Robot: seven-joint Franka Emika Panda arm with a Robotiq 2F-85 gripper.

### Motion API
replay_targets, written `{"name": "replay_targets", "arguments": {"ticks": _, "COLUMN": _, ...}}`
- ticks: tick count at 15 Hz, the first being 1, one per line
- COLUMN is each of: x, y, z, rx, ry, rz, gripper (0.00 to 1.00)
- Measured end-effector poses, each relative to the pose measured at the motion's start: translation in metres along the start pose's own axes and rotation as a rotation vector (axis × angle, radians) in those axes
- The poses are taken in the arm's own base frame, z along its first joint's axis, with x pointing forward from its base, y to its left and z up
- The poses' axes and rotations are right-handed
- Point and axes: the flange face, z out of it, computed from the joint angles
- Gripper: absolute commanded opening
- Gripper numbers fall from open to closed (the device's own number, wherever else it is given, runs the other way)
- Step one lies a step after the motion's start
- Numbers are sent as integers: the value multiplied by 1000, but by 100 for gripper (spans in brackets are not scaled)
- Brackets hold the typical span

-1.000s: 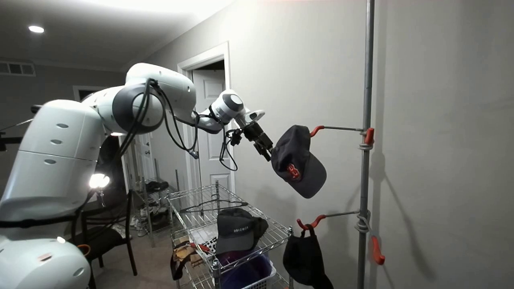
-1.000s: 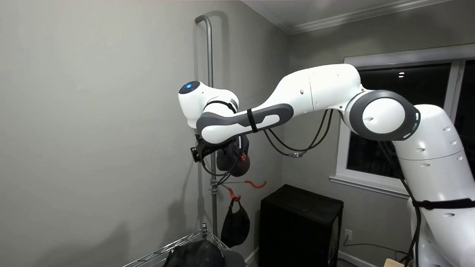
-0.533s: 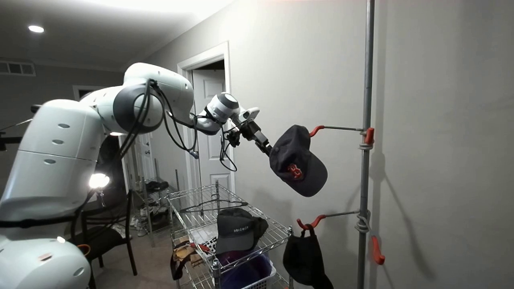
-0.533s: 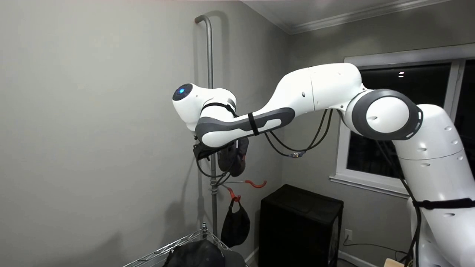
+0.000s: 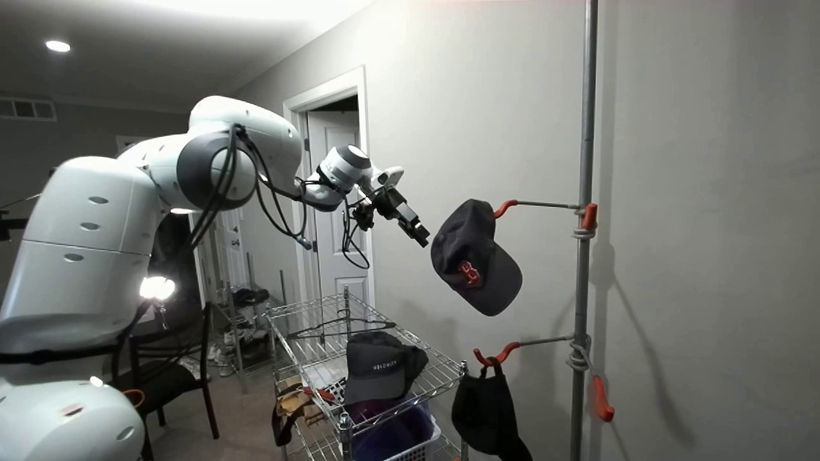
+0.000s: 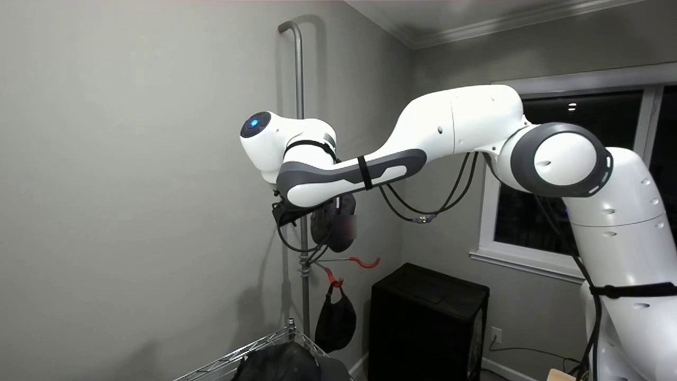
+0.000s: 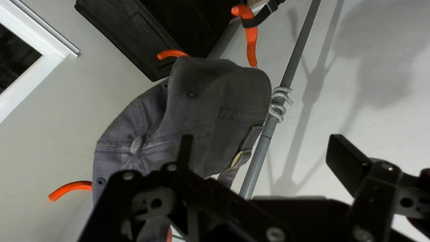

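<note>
A dark navy cap [image 5: 471,246] with a red letter on its front hangs on the upper red-tipped hook [image 5: 506,208] of a grey pole. My gripper [image 5: 424,235] stands just to the left of the cap in that exterior view, with a small gap between them. The wrist view shows the cap [image 7: 201,101] ahead, its strap and buckle near the pole. There my gripper [image 7: 262,139] is open, fingers wide apart, holding nothing; its left finger [image 7: 184,149] overlaps the cap in the picture. In an exterior view the arm partly hides the cap [image 6: 323,227].
The pole [image 5: 584,128] stands by the wall. A black cap [image 5: 485,410] hangs on a lower hook [image 5: 506,351]. The wire shelf [image 5: 307,307] holds another dark cap [image 5: 378,371] and a hanger. A black cabinet [image 6: 428,323] stands near the window.
My arm has drawn back, to the left in an exterior view; the fingers, which met the cap's edge in the picture earlier, now show a gap. The cap has stayed nearly in place.
</note>
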Motion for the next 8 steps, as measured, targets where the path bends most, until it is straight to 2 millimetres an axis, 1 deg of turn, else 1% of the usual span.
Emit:
{"name": "replay_targets", "arguments": {"ticks": 2, "x": 5, "y": 9, "z": 3, "rx": -23, "ry": 8, "rz": 25, "gripper": 100}}
{"name": "replay_targets", "arguments": {"ticks": 8, "x": 22, "y": 47, "z": 29, "rx": -129, "ry": -36, "rz": 147, "gripper": 100}}
